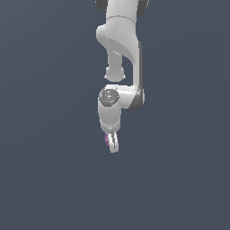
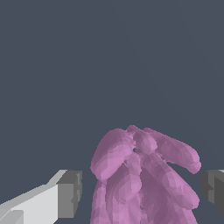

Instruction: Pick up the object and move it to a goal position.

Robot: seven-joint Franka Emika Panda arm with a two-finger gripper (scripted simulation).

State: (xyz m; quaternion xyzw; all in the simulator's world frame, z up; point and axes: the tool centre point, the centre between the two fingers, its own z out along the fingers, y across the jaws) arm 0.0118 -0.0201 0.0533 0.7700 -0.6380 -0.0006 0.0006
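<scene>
While my arm [image 1: 120, 49] hangs down from twelve o'clock in the exterior view, my gripper [image 1: 112, 144] sits just below the middle of that frame, pointing toward six o'clock against a flat slate-grey backdrop [image 1: 45, 134]. My wrist [image 1: 109, 105], white with a dark round cap, is directly above it at twelve.

The clump [image 1: 107, 139] shows in that view as a small pink-purple sliver at the nine o'clock edge of my fingers [image 1: 114, 144], pressed right up against them and mostly hidden behind them. It is smaller than my hand.

In the wrist view the clump [image 2: 144, 179] fills the space between my two pads. It is lumpy and knobbly, a bundle of rounded lobes fanning out toward one and two o'clock, and its lower part runs off the frame at six. One grey pad [image 2: 70, 194], on its white finger, stands at eight o'clock of the clump, with a narrow dark gap between its face and the nearest lobe. The other pad [image 2: 214, 190] stands at three o'clock, just beside the outermost lobe.

My jaws are drawn in on either side of the clump, but I cannot tell whether they are actually pinching it, since that gap shows at one pad.
</scene>
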